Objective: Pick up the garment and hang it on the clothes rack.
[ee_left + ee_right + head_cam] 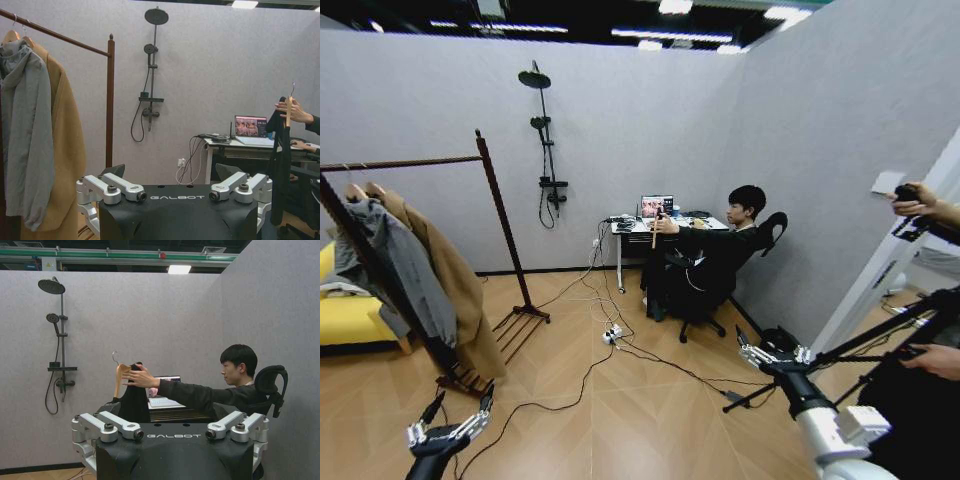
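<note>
Black gripper housing (175, 450) reads GALBOT; garment (134, 400) in person's hand (141, 379)

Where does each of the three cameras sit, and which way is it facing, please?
Head view: high on the robot, looking forward and down at the clothes rack, a seated person and both claws: left claw, right claw, both open.
Left wrist view: behind the left claw, facing the rack post and the garment held up by the person.
Right wrist view: behind the right claw, facing the garment.
Both wrist views share the garment and the shower stand.
</note>
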